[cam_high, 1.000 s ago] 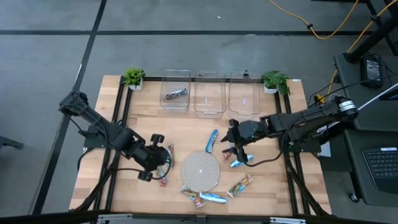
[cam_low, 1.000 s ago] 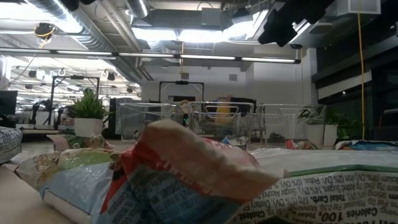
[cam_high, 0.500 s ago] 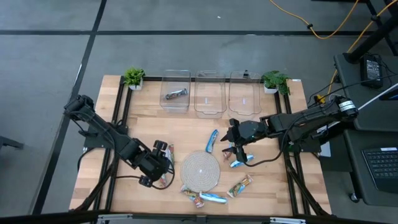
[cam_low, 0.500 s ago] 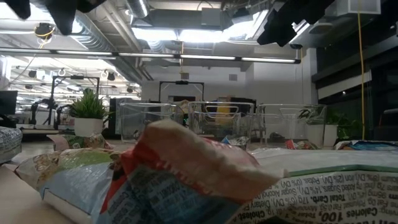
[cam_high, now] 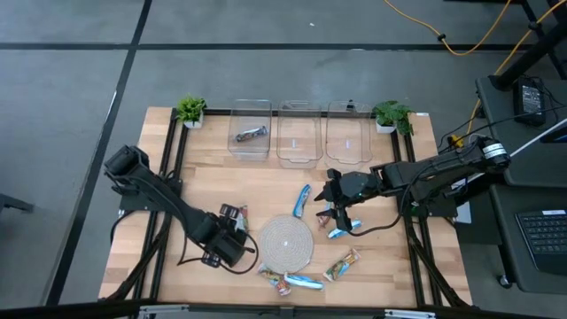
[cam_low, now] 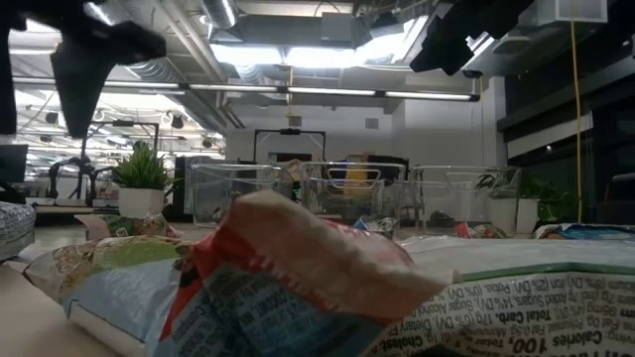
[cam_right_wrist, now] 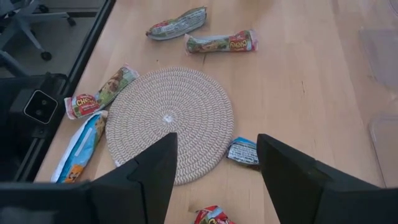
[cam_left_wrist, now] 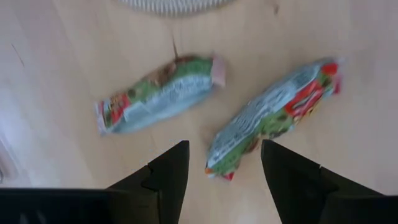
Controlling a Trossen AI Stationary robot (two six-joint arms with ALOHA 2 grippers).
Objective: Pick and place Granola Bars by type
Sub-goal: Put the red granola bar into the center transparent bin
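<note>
- The round woven mat (cam_high: 285, 242) is lying at the middle of the table (cam_high: 390, 266), with granola bars scattered around it; three clear bins (cam_high: 299, 133) are standing in a row along the far edge between two small potted plants (cam_high: 190, 110).
- One grey bar (cam_high: 250, 135) is already lying in the leftmost bin; the other two bins are showing nothing inside.
- The left gripper (cam_high: 232, 251) is hovering low just left of the mat, and its body is covering the two bars below it in the high view.
- The left wrist view is showing what that hides: two green-and-red wrapped bars (cam_left_wrist: 160, 93) (cam_left_wrist: 273, 115) lying apart on the wood, the second one reaching in between the widely spread fingers (cam_left_wrist: 168, 171), which are holding nothing.
- The right gripper (cam_high: 335, 211) is hanging right of the mat with its fingers (cam_right_wrist: 152, 171) wide apart and empty (a bright blue bar (cam_high: 302, 200) is lying just left of it, another blue one just below).
- The right wrist view is adding a blue bar (cam_right_wrist: 81, 146) and a red-ended one (cam_right_wrist: 102, 92) touching the mat's edge, plus a small grey-blue wrapper (cam_right_wrist: 242, 151) beside it.
- The low view is being filled by a crumpled red-and-white wrapper (cam_low: 298, 268) right at the lens, blocking most of the table.
</note>
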